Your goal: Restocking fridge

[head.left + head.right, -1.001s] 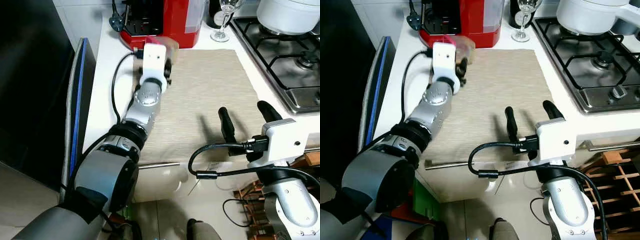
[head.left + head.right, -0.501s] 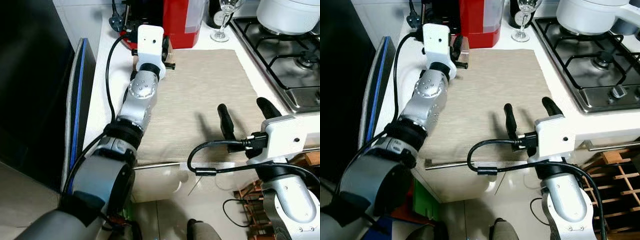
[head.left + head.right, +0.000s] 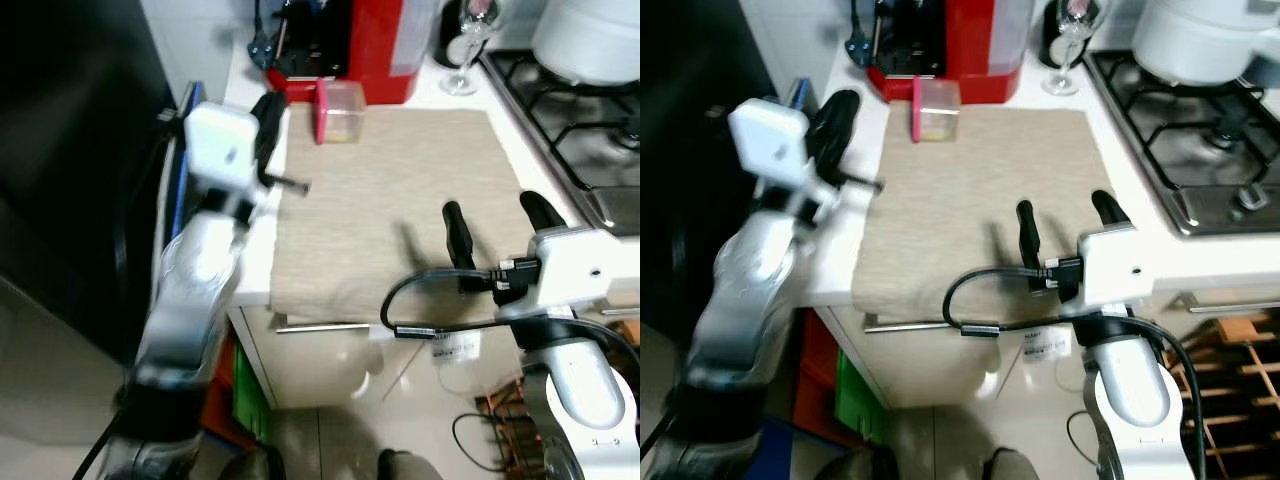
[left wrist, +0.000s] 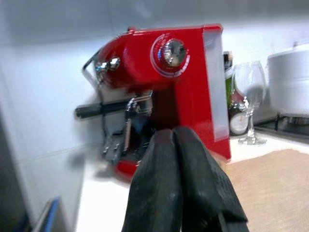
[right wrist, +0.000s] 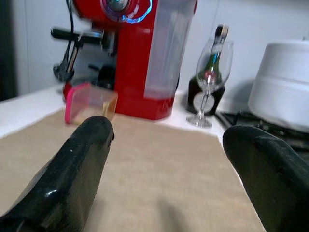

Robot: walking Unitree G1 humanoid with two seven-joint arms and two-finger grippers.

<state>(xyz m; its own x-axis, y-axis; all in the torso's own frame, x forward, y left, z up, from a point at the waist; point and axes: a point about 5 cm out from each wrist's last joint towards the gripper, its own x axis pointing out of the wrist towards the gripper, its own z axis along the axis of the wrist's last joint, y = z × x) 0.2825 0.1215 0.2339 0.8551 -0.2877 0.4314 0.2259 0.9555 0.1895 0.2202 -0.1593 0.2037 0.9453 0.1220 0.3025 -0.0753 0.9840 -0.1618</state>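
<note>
A small clear container with a pink lid (image 3: 338, 110) stands on the beige mat (image 3: 400, 180), just in front of the red coffee machine (image 3: 370, 40). My left gripper (image 3: 268, 118) hangs over the counter's left edge, apart from the container and to its left. In the left wrist view its fingers (image 4: 159, 183) are pressed together with nothing between them. My right gripper (image 3: 495, 215) is open over the mat's near edge, and the container (image 5: 91, 103) is far ahead of it.
A wine glass (image 3: 470, 50) and a dark bottle (image 5: 207, 72) stand right of the coffee machine. The gas hob (image 3: 590, 110) with a white pot (image 3: 590, 35) fills the right side. A tall black surface (image 3: 70, 150) borders the counter on the left.
My left arm has drawn back from the container by the coffee machine to the counter's left edge, leaving it on the mat. The head view has shifted. The right arm has barely moved.
</note>
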